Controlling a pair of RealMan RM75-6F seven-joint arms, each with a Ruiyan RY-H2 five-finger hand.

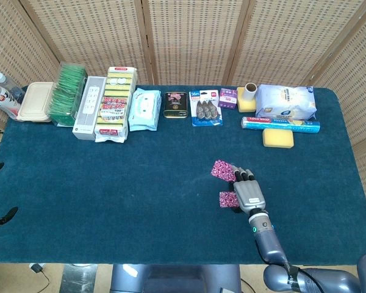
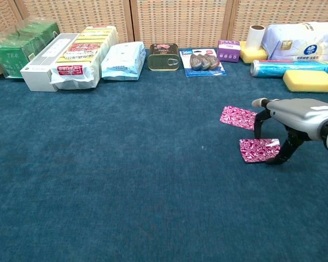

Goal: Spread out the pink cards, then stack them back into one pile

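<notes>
Pink cards: two lie apart on the blue counter [image 1: 140,183], the far card [image 2: 238,117] flat and the near card [image 2: 258,149] with its right edge lifted slightly. Right robot hand [image 2: 287,123] arches over the near card, fingertips [image 2: 257,126] down between the two cards and thumb at the near card's right edge; whether it grips the card cannot be told. Left robot hand [image 1: 0,218] shows only as dark fingers at the frame edge, state undetermined.
</notes>
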